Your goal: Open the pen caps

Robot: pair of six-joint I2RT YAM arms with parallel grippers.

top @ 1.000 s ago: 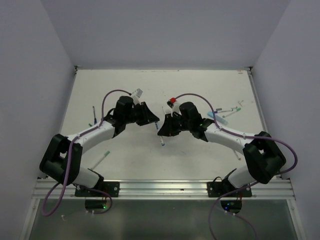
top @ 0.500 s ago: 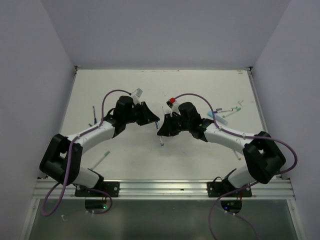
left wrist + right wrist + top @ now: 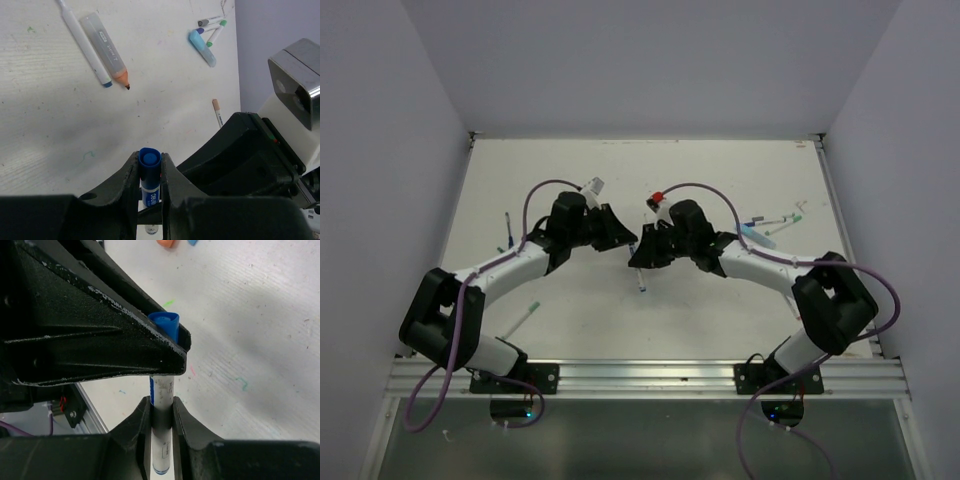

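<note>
We judge mid-uncapping: left gripper (image 3: 149, 169) pinches blue cap (image 3: 149, 159), right gripper (image 3: 161, 409) clamps white pen barrel (image 3: 161, 388); next, pull straight apart.

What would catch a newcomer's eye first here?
The pen held between both arms above the middle of the table: the left jaws are shut on its blue cap, and the right jaws are shut on its white barrel. After that, the loose pens clustered at the far right.
</note>
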